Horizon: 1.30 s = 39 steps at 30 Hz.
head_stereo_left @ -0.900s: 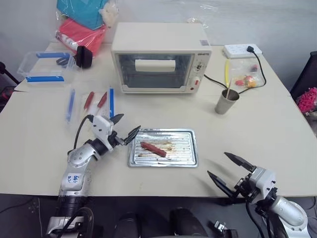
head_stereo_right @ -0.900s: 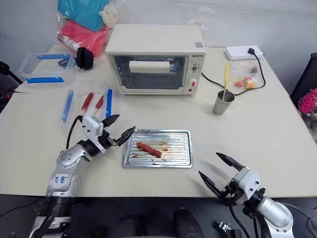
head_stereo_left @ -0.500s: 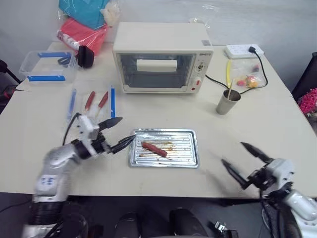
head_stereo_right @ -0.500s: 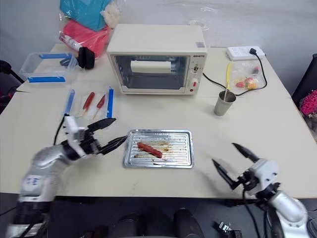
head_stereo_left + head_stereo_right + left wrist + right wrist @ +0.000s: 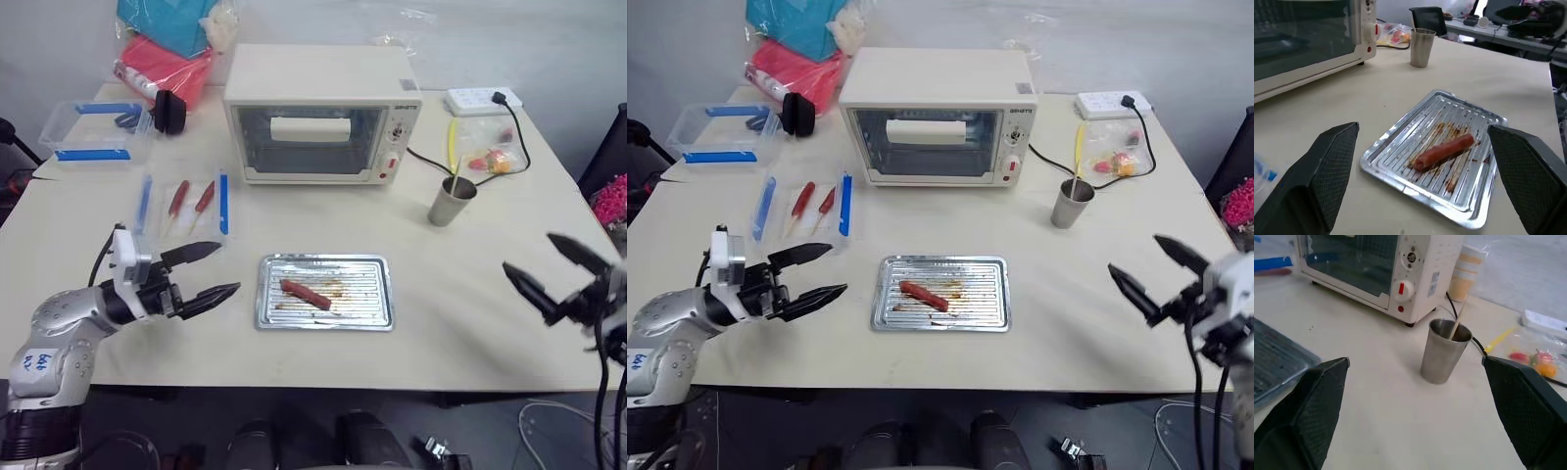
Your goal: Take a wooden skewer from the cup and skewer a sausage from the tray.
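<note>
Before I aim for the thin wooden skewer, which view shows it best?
The right wrist view: the thin pale wooden skewer leans out of the shiny steel cup close up. The head views show it tiny; the left wrist view shows the cup, no skewer discernible.

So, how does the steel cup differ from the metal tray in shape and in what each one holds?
The cup is an upright cylinder; the tray is a flat, ridged rectangle. The cup holds a wooden skewer; the tray holds a sausage and brown grease streaks. Both are silvery metal on the table.
</note>
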Available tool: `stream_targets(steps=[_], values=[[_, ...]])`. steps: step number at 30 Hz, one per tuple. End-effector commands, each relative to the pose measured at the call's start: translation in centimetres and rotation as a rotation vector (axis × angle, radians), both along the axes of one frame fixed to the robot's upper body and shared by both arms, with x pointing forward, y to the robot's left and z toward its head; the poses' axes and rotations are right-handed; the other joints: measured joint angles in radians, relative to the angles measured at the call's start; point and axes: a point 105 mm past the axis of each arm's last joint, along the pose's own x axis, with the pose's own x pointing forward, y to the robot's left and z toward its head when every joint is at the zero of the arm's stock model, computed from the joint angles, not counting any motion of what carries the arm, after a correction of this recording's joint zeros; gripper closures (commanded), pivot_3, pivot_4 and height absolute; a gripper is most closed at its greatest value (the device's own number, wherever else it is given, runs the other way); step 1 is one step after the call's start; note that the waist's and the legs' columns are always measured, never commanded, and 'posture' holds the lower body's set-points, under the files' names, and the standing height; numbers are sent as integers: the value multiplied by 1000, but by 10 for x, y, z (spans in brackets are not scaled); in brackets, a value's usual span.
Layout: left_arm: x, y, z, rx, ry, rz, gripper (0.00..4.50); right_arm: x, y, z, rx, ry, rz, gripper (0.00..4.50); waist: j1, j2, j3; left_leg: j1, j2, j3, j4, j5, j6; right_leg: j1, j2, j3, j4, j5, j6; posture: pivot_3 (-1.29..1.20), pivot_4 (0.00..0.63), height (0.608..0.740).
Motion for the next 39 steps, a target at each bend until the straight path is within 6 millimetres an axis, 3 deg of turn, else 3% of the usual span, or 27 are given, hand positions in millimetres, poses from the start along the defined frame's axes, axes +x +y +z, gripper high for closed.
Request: stream_targets(steps=[1, 3, 6, 13, 20, 29, 32, 39], values=[[-4, -16, 8, -27, -32, -49, 42, 34, -4, 21, -105, 183, -57, 0, -6, 2, 1, 0, 0, 1, 0, 0, 0, -1, 0, 1, 1, 0, 0, 0, 150, 740], [-4, -19, 8, -42, -15, -66, 42, 49, -7, 27, -146, 263, -84, 0, -7, 1, 1, 0, 1, -1, -1, 1, 0, -2, 1, 0, 1, 0, 0, 0, 150, 740], [-4, -24, 7, -52, -9, -78, 42, 83, -2, 55, -107, 294, -100, 0, -10, 3, 2, -2, 3, -2, -1, 1, -2, -3, 2, -1, -1, -1, -3, 0, 150, 740], [-2, -36, 3, -60, -6, -107, 42, 136, 15, 61, -108, 472, -146, 0, -29, 5, 3, -5, 1, 2, -1, 1, -1, -7, 1, 0, 0, -1, -2, 0, 150, 740], [-3, -39, 2, -68, -4, -105, 42, 160, 37, 64, -100, 441, -178, 0, -36, 5, 3, -7, 1, 4, 0, 1, -2, -11, 1, 0, 3, -1, -2, 0, 150, 740], [-5, -42, 2, -78, -8, -93, 42, 173, 61, 54, -101, 414, -167, 0, -52, 5, 3, -9, 1, 5, 0, 2, -3, -15, 1, 0, 7, -1, -2, 0, 150, 740], [-5, -42, 3, -80, -11, -87, 0, 177, 61, 52, -82, 391, -202, 746, -56, 5, 3, -10, 1, 5, 0, 3, -4, -15, 1, 0, 7, -1, -2, 0, 150, 740], [-7, -42, 3, -81, -11, -81, 0, 182, 67, 51, -38, 356, -214, 3091, -61, 5, 3, -10, 1, 5, 0, 3, -4, -16, 2, 0, 7, -1, -2, 0, 150, 740]])
